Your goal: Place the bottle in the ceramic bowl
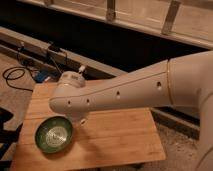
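Note:
The green ceramic bowl (54,134) sits on the front left of the wooden table (125,137); its pale ringed centre shows and nothing is visible inside it. My white arm reaches across from the right, and its wrist (70,100) hangs just above and behind the bowl. Only a small bit of my gripper (81,120) shows under the wrist, next to the bowl's right rim. The bottle is hidden from view.
A dark rail and ledge (100,50) run behind the table. Black cables (15,75) and a blue item (42,76) lie on the floor at the left. The table's left and front edges are near.

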`<state>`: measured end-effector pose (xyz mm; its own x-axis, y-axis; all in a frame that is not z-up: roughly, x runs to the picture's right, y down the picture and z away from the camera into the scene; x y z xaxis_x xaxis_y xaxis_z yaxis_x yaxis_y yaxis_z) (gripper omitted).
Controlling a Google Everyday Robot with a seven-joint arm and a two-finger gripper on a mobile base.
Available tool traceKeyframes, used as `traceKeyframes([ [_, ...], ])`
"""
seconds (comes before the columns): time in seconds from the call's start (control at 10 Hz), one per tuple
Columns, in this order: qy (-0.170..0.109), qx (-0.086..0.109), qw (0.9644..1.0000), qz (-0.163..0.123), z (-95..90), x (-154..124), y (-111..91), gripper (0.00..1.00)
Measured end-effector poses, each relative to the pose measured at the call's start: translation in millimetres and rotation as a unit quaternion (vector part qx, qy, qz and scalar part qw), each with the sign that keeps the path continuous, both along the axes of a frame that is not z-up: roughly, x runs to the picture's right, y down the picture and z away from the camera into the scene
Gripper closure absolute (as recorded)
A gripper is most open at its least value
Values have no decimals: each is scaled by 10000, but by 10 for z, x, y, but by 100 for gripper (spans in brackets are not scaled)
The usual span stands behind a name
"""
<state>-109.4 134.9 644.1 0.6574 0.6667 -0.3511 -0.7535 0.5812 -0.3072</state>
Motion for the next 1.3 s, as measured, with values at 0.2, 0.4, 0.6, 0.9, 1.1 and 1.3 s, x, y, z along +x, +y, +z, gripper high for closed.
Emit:
traceKeyframes([
  [0.2,1,-13,10000,-1,8,-6,0,99],
  [0.4,-203,-97,9990,-375,18,-172,66,99],
  [0.6,-437,-272,9949,-869,20,-486,271,99],
  [0.9,-750,-698,9827,-1543,151,-858,719,99],
  [1.1,-720,-892,9794,-1662,267,-896,842,95],
  [1.3,-698,-892,9798,-1645,273,-872,831,82],
])
